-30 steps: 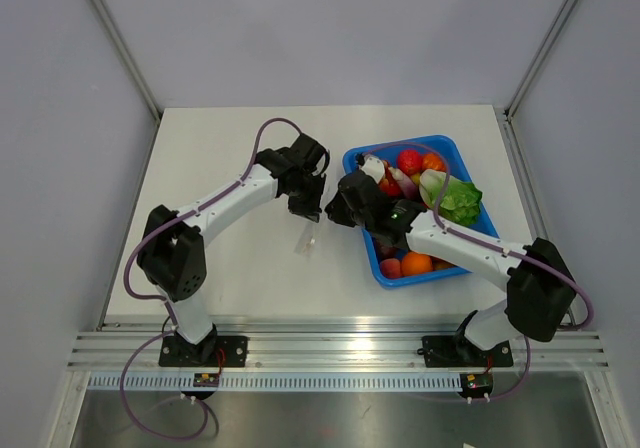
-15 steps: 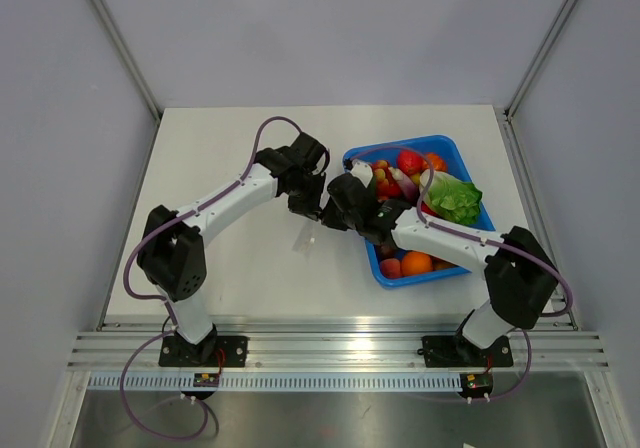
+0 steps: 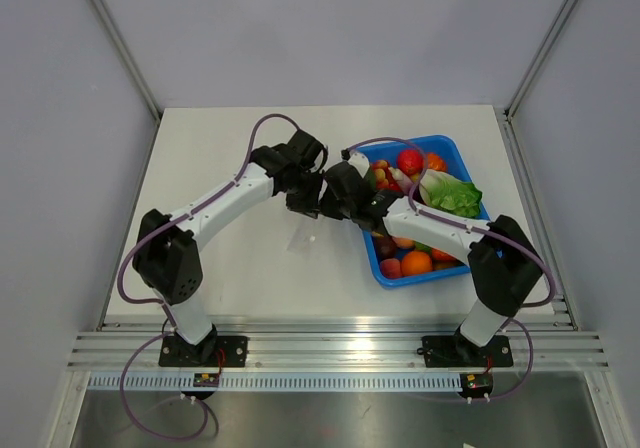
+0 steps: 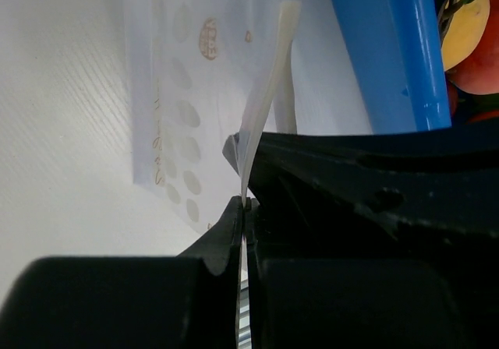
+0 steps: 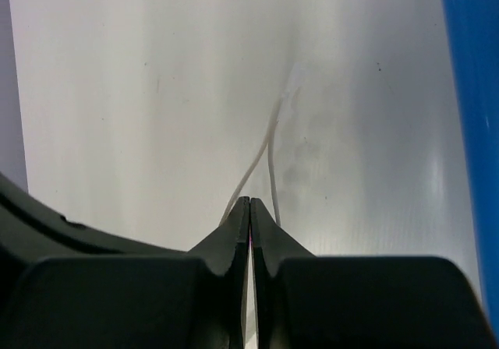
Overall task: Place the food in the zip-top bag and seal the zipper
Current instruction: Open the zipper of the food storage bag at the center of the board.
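The zip-top bag (image 3: pixel 302 234) is a clear pouch with pale printed specks that hangs down onto the white table left of the tray. My left gripper (image 3: pixel 304 201) is shut on its upper edge; in the left wrist view the bag (image 4: pixel 183 107) runs edge-on into the closed jaws. My right gripper (image 3: pixel 326 204) sits right beside the left one, shut between the lips of the bag's mouth. In the right wrist view two thin lips of the bag (image 5: pixel 270 142) pass either side of the fingertips and meet beyond them. A small dark fruit (image 3: pixel 384 247) lies in the tray, partly hidden under my right arm. The zipper strip cannot be made out.
A blue tray (image 3: pixel 455 150) at the right holds red, orange and peach fruits and a green cabbage (image 3: pixel 456 198). Its left wall is close to both grippers, and it shows in the left wrist view (image 4: pixel 390 53) and the right wrist view (image 5: pixel 472 92).
My right gripper has moved slightly left at the bag's mouth beside the left gripper. The bag has stayed nearly in place with the left gripper.
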